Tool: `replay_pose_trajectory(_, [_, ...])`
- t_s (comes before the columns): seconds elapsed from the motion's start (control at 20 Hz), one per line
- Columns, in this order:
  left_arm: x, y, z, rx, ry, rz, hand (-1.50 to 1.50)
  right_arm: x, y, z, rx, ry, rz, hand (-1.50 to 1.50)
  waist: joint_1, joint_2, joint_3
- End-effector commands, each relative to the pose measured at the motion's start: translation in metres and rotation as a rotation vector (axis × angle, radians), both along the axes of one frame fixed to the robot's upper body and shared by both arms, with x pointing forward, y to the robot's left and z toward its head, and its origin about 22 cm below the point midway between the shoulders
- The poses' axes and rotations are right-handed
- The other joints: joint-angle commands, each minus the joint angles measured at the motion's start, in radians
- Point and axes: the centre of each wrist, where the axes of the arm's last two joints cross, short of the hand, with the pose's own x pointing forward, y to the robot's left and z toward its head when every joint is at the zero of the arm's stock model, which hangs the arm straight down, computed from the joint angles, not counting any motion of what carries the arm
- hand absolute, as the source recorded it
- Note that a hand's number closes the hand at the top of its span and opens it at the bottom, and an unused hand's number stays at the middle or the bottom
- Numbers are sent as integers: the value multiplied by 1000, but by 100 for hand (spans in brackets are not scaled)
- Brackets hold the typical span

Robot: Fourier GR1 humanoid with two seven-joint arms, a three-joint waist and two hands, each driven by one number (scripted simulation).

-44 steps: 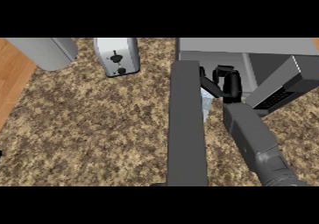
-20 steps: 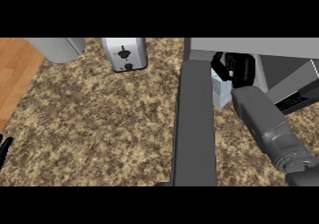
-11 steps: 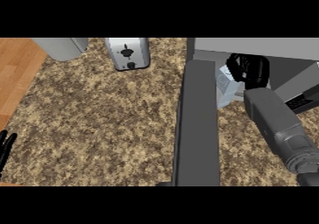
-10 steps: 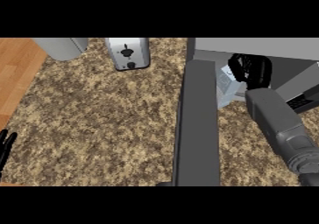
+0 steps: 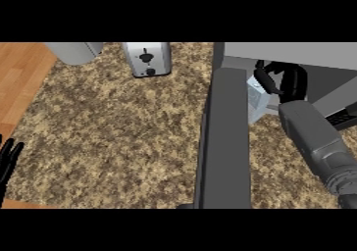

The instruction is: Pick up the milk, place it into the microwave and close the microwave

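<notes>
Right hand at upper right, fingers beside the milk carton inside the microwave; door open. Left hand at lower left, fingers straight.

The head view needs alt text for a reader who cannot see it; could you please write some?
The robot's right hand reaches into the open microwave, just right of the pale milk carton, beside the microwave's open door. The left hand rests open at the left edge, and a toaster stands at the back of the speckled counter.
</notes>
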Motion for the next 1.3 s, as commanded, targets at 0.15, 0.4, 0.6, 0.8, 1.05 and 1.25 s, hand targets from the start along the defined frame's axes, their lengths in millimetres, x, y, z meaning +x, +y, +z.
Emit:
replay_pose_trajectory(0.15, [3, 6, -5, -3, 17, 9, -150, -4, 9, -9, -60, -18, -17, -150, 6, 10, 6])
replay_pose_trajectory(0.4, [8, 4, -7, 15, 15, -25, -150, -2, 22, -8, -69, -30, 6, -150, 9, 11, 5])
replay_pose_trajectory(0.6, [8, 10, -4, 14, 16, -8, -150, 0, 31, -7, -71, -8, 27, -150, 4, 1, 4])
replay_pose_trajectory(0.8, [22, 0, -10, 19, 18, -28, -150, 0, 45, -8, -60, 0, 66, -150, -6, 7, 4])
replay_pose_trajectory(1.05, [18, -5, -18, -4, 12, -23, -150, 3, 37, -3, -48, 6, 70, -150, -15, -3, 3])
replay_pose_trajectory(1.25, [10, 0, -12, 11, -3, -10, -150, -5, 46, -17, -28, 16, 80, -150, -8, -6, 5])
